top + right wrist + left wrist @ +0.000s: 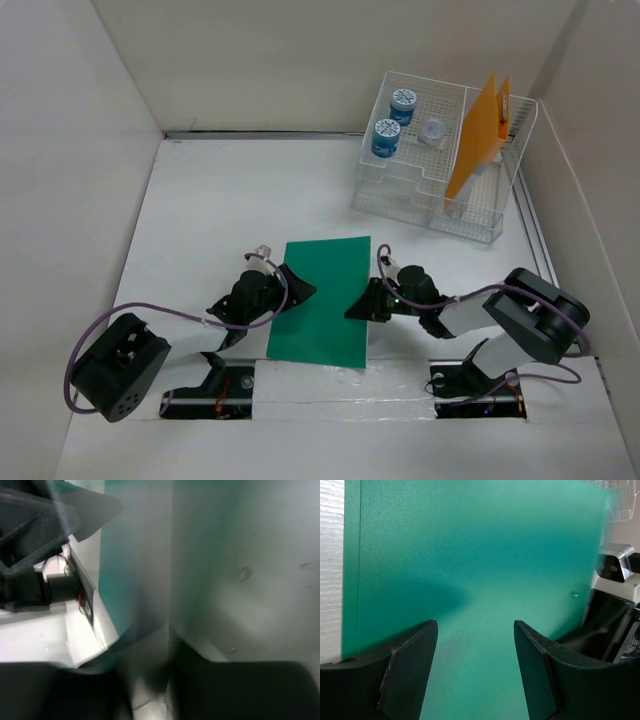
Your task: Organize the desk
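Note:
A green sheet lies with its right edge raised off the white desk between my two arms. My left gripper reaches over the sheet's left edge; in the left wrist view its jaws stand open just above the green sheet, with nothing between them. My right gripper is at the sheet's right edge. In the blurred right wrist view the green sheet rises by its edge between the dark fingers of the right gripper; whether they press on it does not show.
A white wire rack stands at the back right, holding two blue-lidded jars, a small clear cup and an upright orange folder. Off-white wall panels close in the desk on three sides.

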You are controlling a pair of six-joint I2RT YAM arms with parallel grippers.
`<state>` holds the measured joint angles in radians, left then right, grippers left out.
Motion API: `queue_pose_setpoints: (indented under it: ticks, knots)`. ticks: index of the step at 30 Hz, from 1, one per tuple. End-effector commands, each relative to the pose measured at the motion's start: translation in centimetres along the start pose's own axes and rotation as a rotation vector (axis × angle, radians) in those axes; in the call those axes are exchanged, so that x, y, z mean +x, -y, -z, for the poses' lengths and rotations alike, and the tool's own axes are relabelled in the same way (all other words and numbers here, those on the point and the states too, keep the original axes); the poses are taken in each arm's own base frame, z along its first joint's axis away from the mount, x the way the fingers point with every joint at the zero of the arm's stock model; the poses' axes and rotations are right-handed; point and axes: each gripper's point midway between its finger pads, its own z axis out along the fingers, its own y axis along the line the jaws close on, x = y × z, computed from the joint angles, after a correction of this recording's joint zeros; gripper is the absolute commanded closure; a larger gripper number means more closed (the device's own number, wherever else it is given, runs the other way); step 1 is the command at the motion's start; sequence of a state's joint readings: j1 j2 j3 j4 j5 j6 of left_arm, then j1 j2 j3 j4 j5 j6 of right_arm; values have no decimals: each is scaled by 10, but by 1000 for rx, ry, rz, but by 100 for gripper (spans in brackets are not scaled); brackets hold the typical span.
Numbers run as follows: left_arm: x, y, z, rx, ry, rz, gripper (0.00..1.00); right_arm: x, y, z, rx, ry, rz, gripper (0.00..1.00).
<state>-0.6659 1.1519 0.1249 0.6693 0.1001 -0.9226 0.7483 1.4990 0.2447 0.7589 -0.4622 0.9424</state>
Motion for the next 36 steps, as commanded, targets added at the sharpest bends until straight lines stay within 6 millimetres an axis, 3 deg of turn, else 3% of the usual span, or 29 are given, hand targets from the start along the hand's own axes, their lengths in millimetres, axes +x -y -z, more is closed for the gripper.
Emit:
queue_pose_setpoints:
  ticks: [1,3,7,9,10,12,13,14,15,16,17,18,19,20,21,22,25,26,28,29,32,33,34,36]
  knots:
    - [27,-32,8,-113,-98,16,40,-32,-15,-4,-29,164,-5,79]
    - [28,-32,8,-111,-102,17,40,-35,-15,-6,-22,187,-15,100]
    - [17,-19,9,-86,-78,-1,39,-36,-14,-3,-7,205,-10,100]
    - [7,-9,13,-82,-59,-33,37,-44,-26,5,-16,241,23,100]
    - [-9,8,13,-60,-14,-49,33,-44,-23,6,38,224,57,100]
    - [-31,25,25,-47,54,-92,28,-65,-53,23,40,319,144,100]
    - [-50,48,32,-3,104,-107,24,-73,-61,31,96,330,207,100]
    - [-65,60,45,10,162,-126,22,-90,-71,44,132,409,243,100]
    - [-76,69,53,20,199,-134,20,-102,-104,66,75,478,295,100]
    - [-96,87,66,47,274,-136,16,-107,-107,80,120,495,350,100]
    - [-106,97,81,72,319,-148,15,-129,-139,104,97,591,377,100]
    - [-122,112,102,108,388,-157,14,-151,-181,156,84,720,448,100]
    - [-122,112,102,109,389,-157,14,-151,-182,157,84,721,448,100]
    - [-127,119,109,125,407,-160,13,-155,-186,175,121,742,488,100]
    - [-127,120,111,132,407,-164,13,-160,-197,190,129,773,507,100]
    - [-127,123,115,148,409,-166,13,-174,-223,219,115,854,513,100]
    - [-120,122,111,160,380,-175,13,-194,-235,258,220,955,564,100]
    - [-117,122,109,168,365,-179,13,-204,-256,287,230,1023,593,100]
    - [-111,119,103,169,346,-179,13,-220,-264,303,335,1050,629,100]
    - [-107,120,101,184,328,-180,13,-228,-284,335,374,1102,653,100]
    - [-99,121,98,217,300,-180,13,-258,-281,368,642,1202,625,100]
    - [-99,120,96,220,302,-177,13,-264,-292,394,669,1270,595,100]
    - [-92,124,97,253,274,-186,13,-275,-287,416,841,1344,542,100]
    - [-90,123,96,257,269,-186,13,-279,-296,436,879,1397,535,100]
